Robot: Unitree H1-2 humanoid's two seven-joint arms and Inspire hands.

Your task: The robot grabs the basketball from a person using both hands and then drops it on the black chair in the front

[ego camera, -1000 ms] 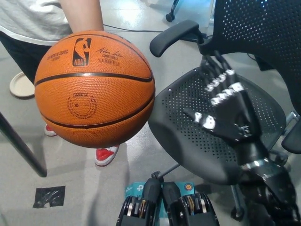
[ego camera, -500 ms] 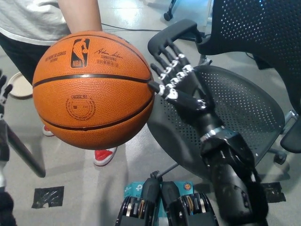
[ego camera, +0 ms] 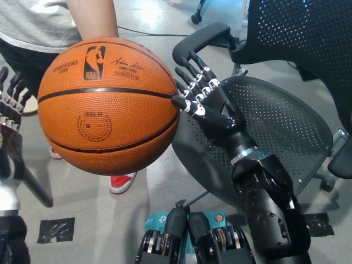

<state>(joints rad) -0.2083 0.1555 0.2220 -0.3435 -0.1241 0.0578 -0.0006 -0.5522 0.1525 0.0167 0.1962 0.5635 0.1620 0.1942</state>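
Observation:
A person holds an orange basketball (ego camera: 107, 104) out in front of me, their forearm (ego camera: 93, 19) coming down behind it. My black right hand (ego camera: 202, 99) is open, fingers spread, right beside the ball's right side and touching or nearly touching it. My white left hand (ego camera: 11, 118) rises at the left edge, fingers apart, a short gap from the ball's left side. The black mesh chair (ego camera: 280, 121) stands to the right, its seat under my right arm.
The person's red shoe (ego camera: 122, 181) and white shirt (ego camera: 33, 22) show behind the ball. A dark table leg (ego camera: 33, 187) slants at lower left. The chair's armrest (ego camera: 203, 38) sits above my right hand. A black tape mark (ego camera: 58, 230) lies on the grey floor.
My right hand swung left from above the chair seat to the ball's right side. My left hand came up into view at the left edge. The ball barely moved.

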